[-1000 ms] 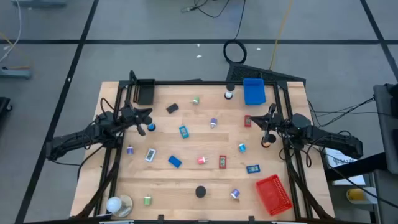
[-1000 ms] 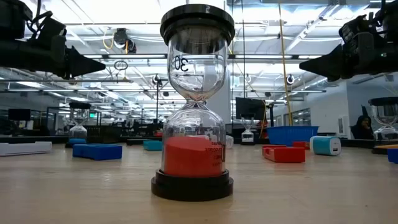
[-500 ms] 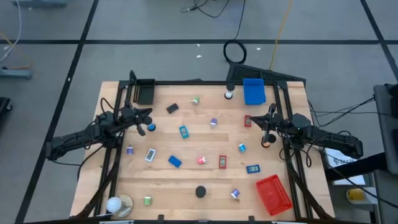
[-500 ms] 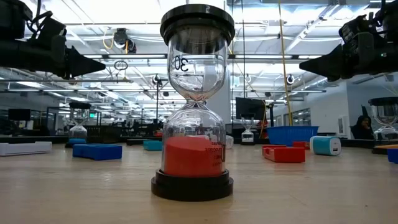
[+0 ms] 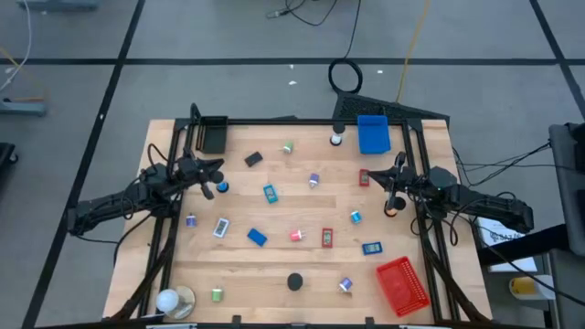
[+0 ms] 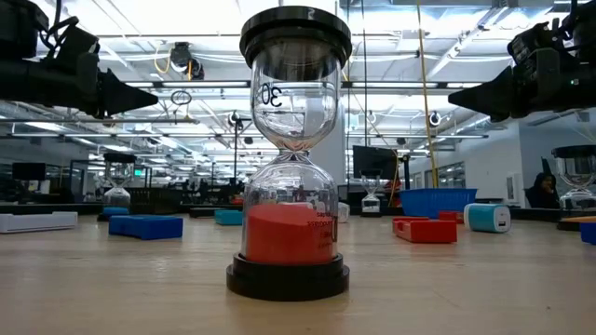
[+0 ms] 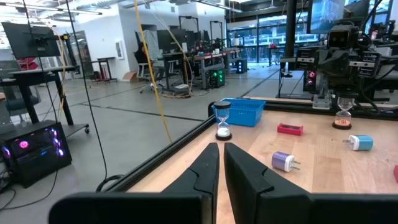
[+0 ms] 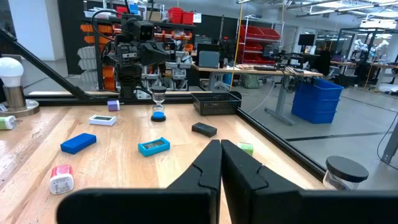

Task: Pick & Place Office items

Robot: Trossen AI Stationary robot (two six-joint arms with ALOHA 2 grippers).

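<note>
Small office items lie scattered on the wooden table (image 5: 274, 265): a black block (image 5: 253, 159), a blue block (image 5: 257, 238), a pink piece (image 5: 297, 236), a red piece (image 5: 327, 238), a purple plug (image 5: 314, 180) and several more. My left gripper (image 5: 218, 167) hovers shut above the table's left side, pointing level, with nothing in it; its fingers show in the left wrist view (image 7: 221, 146). Over the right side my right gripper (image 5: 391, 175) hovers the same way, shut and empty (image 8: 221, 143). Both stand well above the items.
A black tray (image 5: 212, 134) and a blue tray (image 5: 373, 133) stand at the far edge, a red tray (image 5: 402, 281) at the near right. A white bulb on a tan base (image 5: 174, 300) sits near left. An hourglass with red sand (image 6: 291, 158) stands near the front edge.
</note>
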